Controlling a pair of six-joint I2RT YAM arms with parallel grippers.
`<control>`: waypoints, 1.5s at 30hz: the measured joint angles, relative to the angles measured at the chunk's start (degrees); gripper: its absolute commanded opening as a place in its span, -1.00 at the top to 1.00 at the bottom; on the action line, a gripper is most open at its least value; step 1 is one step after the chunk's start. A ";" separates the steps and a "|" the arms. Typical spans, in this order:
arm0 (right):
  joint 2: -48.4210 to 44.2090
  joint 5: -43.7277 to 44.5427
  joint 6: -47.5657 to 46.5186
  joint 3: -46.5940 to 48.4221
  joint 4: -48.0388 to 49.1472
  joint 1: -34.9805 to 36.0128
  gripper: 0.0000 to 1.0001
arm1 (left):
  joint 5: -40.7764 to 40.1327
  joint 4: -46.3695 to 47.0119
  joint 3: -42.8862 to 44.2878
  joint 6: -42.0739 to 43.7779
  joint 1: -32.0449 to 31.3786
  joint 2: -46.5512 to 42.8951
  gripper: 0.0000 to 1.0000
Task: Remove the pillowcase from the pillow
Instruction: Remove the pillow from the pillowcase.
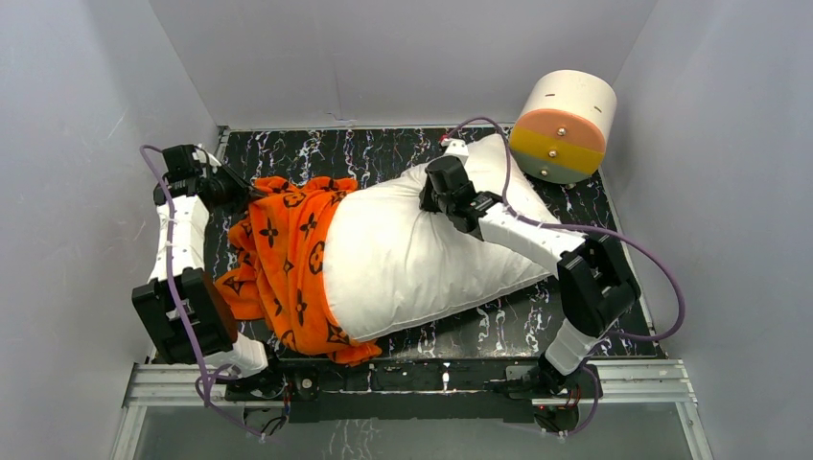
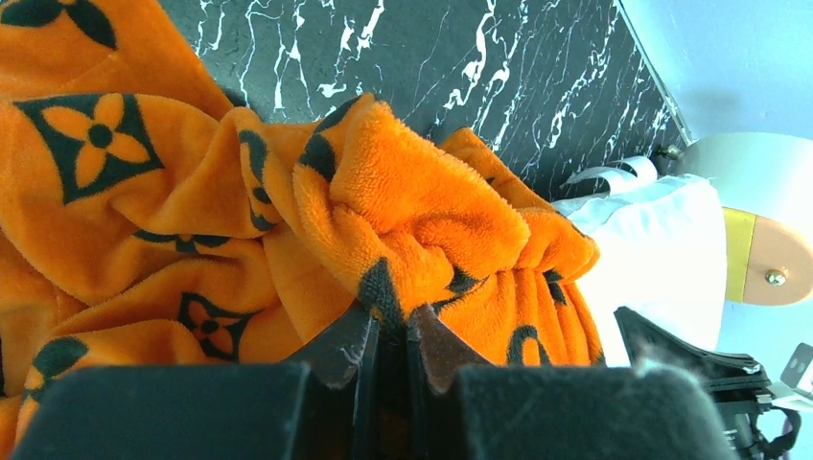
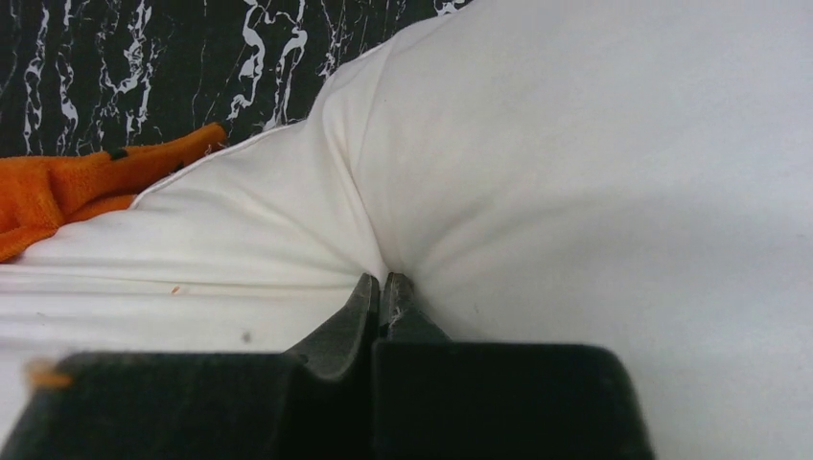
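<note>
The white pillow [image 1: 431,244] lies across the black marbled table, most of it bare. The orange pillowcase [image 1: 292,259] with black motifs is bunched over its left end. My left gripper [image 1: 251,192] is shut on a fold of the pillowcase [image 2: 403,220] at its far left edge; the fabric sits pinched between the jaws [image 2: 391,321]. My right gripper [image 1: 431,196] presses into the pillow's upper middle and is shut on a pinch of the white pillow fabric [image 3: 537,182], jaws together [image 3: 383,287]. A strip of pillowcase shows at the left of the right wrist view [image 3: 58,187].
A white round drum [image 1: 564,125] with an orange and yellow face stands at the back right, close to the pillow's far corner. White walls close the table on three sides. A metal rail [image 1: 412,379] runs along the near edge by the arm bases.
</note>
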 measured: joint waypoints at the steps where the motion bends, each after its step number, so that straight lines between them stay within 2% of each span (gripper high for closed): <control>1: -0.55 -0.17 0.81 -1.25 1.05 -0.15 1.00 | 0.00 -0.57 0.59 0.00 0.00 0.28 0.95; 4: -1.25 -0.66 2.56 -3.08 2.99 -0.57 1.00 | 0.66 -1.16 1.84 0.07 0.02 1.31 0.71; 7: -1.86 -0.48 3.15 -3.96 2.95 -1.14 1.00 | 2.10 -0.02 2.49 0.92 0.50 2.40 0.64; 10: -2.91 0.42 2.97 -5.07 1.22 -3.02 1.00 | 8.41 4.76 3.23 2.01 2.95 4.63 0.48; 13: -3.39 0.46 2.71 -5.20 -0.79 -5.03 1.00 | 15.54 8.33 3.50 2.49 4.37 8.26 0.42; 15: -3.41 0.31 2.58 -4.96 -1.64 -5.49 1.00 | 18.01 9.03 2.78 2.93 4.02 9.88 0.05; 16: -3.41 0.20 2.56 -4.87 -1.84 -5.55 1.00 | 18.62 9.25 2.08 3.32 3.80 10.01 -0.24; 18: -3.41 -0.02 2.40 -4.72 -2.05 -5.55 1.00 | 19.80 9.14 1.16 4.07 3.50 9.92 -0.65; 20: -3.41 -0.24 2.23 -4.57 -2.34 -5.55 1.00 | 20.59 9.75 0.72 3.82 3.08 9.92 -0.82; 25: -3.41 -1.03 1.73 -4.52 -2.38 -5.60 0.94 | 20.48 14.91 -1.62 0.17 2.45 10.03 -0.96; 27: -3.41 -1.25 1.57 -4.52 -2.38 -5.64 0.92 | 20.28 17.42 -2.01 -2.03 1.88 10.82 -0.93; 28: -3.41 -1.33 1.51 -4.50 -2.38 -5.66 0.92 | 19.96 18.78 -2.01 -3.02 1.46 11.61 -0.81; 32: -3.41 -1.73 1.42 -4.50 -2.38 -5.77 0.92 | 20.24 23.98 -2.84 -6.51 -1.09 15.45 0.07; 33: -3.41 -1.84 1.36 -4.50 -2.38 -5.79 0.92 | 20.59 25.86 -4.15 -7.48 -1.53 15.93 0.53; 34: -3.41 -1.95 1.36 -4.52 -2.38 -5.84 0.92 | 20.96 27.52 -5.95 -8.61 -2.03 16.00 0.86; 35: -3.41 -2.12 1.33 -4.52 -2.38 -5.84 0.92 | 21.24 28.89 -7.80 -9.84 -2.34 15.87 1.00; 39: -3.30 -2.62 1.40 -4.52 -2.29 -5.86 0.92 | 19.23 28.94 -11.08 -10.86 -2.40 14.67 1.00; 45: -3.08 -3.10 2.86 -4.59 -2.29 -6.32 0.95 | 5.14 18.80 -8.24 -5.77 -1.36 6.43 1.00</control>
